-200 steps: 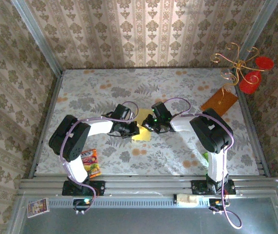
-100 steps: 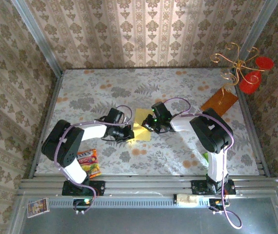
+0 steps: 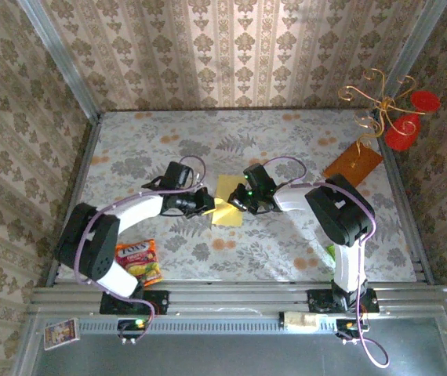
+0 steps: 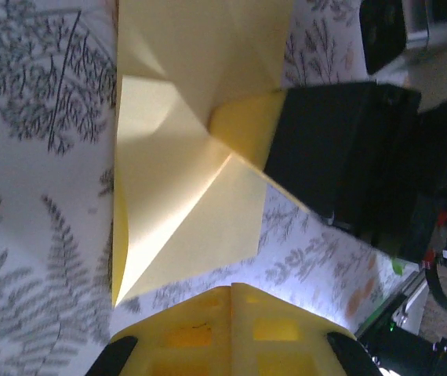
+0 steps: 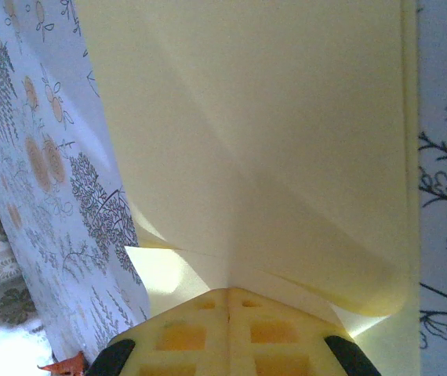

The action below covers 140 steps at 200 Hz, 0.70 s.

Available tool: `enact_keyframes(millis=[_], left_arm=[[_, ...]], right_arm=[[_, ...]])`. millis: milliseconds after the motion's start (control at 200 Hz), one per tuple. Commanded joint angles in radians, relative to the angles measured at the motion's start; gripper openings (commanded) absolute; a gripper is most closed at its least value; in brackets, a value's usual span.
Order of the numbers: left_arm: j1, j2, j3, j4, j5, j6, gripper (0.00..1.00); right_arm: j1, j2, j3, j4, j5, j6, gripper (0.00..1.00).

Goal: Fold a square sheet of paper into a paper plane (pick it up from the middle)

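So, quick rundown:

- The square sheet of paper (image 3: 227,213) lies mid-table on the flowery tablecloth (image 3: 286,141). It's partly folded, with slanted flaps creased across it.
- The left gripper (image 3: 205,204) sits at the sheet's left edge. On its wrist cam the yellow fingers (image 4: 200,329) are pressed together, tips just beside the sheet's edge. I can't tell if they actually touch it.
- The right gripper (image 3: 238,202) is on the sheet's right side, pretty much facing the left one across it. Its fingers are closed too, and a lifted flap of the sheet runs right into the tips, so it looks pinched.
- An orange-brown board (image 3: 353,163) leans well off to the sheet's right.
- A snack packet (image 3: 139,262) lies nearer the arm bases than the sheet, off to its left.
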Motion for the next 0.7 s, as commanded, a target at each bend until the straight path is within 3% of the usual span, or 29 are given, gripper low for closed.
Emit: enact_keyframes(millis=[0,695], left_arm=[[-0.025,0.073,0.033,0.018,-0.004,-0.01,0.0],[-0.035,0.203,0.038,-0.045,-0.084,0.062,0.0]], right_arm=[[-0.01,0.072,-0.022,-0.175,0.102,-0.024,0.06],[-0.015,0.047,0.014,-0.158,0.063,-0.094,0.07]])
